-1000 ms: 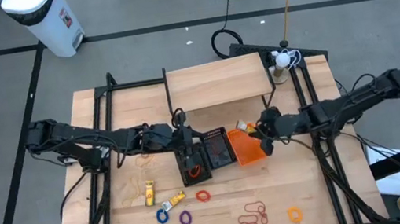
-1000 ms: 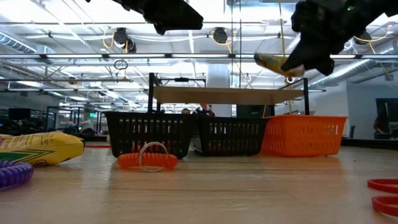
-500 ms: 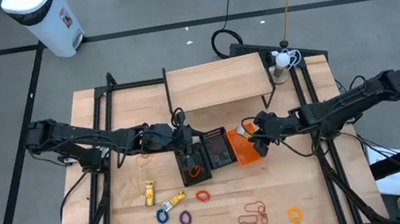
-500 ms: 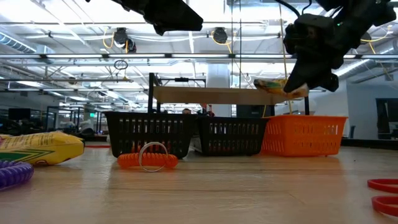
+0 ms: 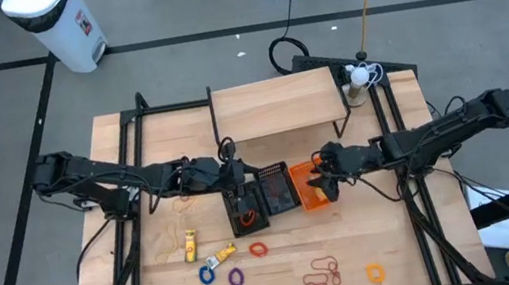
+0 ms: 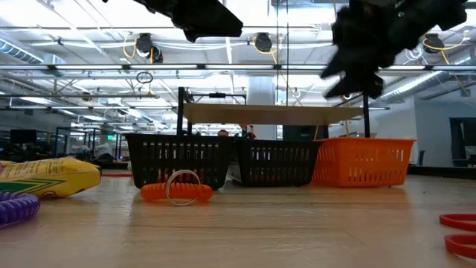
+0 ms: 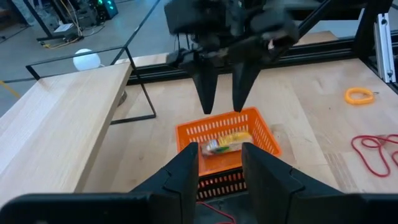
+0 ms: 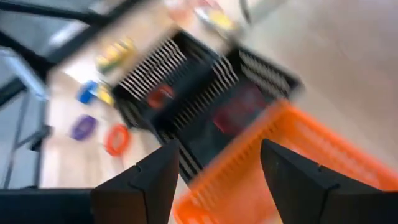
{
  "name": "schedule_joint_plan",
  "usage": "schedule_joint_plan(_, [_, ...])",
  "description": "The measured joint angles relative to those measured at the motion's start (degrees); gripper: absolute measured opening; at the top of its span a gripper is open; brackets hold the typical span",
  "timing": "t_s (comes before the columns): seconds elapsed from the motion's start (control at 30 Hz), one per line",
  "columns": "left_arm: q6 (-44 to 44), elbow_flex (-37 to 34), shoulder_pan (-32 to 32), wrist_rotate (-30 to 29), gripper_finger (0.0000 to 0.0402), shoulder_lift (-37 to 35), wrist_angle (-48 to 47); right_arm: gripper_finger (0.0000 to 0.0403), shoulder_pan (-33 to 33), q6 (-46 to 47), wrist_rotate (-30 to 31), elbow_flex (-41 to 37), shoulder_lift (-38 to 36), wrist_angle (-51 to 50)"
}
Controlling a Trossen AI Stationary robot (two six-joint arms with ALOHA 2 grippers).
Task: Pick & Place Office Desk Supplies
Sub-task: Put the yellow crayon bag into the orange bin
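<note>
- High view: the right gripper [image 5: 319,179] hangs over the orange basket [image 5: 313,194]; the left gripper [image 5: 236,178] waits above the black baskets [image 5: 261,200]. Loose supplies lie toward 6 o'clock — a yellow packet [image 5: 191,245], a purple ring [image 5: 236,279], red elastic loops [image 5: 322,275].
- Low view: the right gripper's fingers are apart and empty above the orange basket.
- Left wrist view: the left fingers [image 7: 186,173] stand narrowly apart with nothing visible between them; a yellow pack [image 7: 226,141] lies inside the orange basket, under the right gripper.
- Right wrist view: blurred — the fingers are spread.
- Risk: a low retreat could clip the basket's rim and shift it.
</note>
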Motion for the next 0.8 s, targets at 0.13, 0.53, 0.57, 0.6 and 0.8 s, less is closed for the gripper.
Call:
schedule_joint_plan(0.13, [-2.42, 0.0, 0.01, 1.26, 0.0124, 0.0, -0.13, 0.0218, 3.17, -13.85, -0.51, 0.0, 0.01, 14.05])
schedule_joint_plan(0.53, [4.76, 0.04, -5.82, 21.31, 0.0124, -4.26, 1.04, 0.0219, 17.39, -47.51, -12.1, -0.01, -0.02, 38.24])
schedule_joint_plan(0.57, [4.71, 0.04, -6.9, 18.76, 0.0124, -5.47, -0.95, 0.0219, 17.62, -48.35, -12.06, -0.02, -0.02, 38.21])
schedule_joint_plan(0.6, [4.21, 0.04, -8.07, 15.51, 0.0124, -6.58, -2.47, 0.0219, 17.61, -48.9, -12.04, -0.02, -0.02, 38.17])
schedule_joint_plan(0.8, [2.58, 0.04, -20.06, -5.35, 0.0124, -12.63, -5.99, 0.0219, 15.35, -49.02, -10.37, -0.02, -0.02, 38.12])
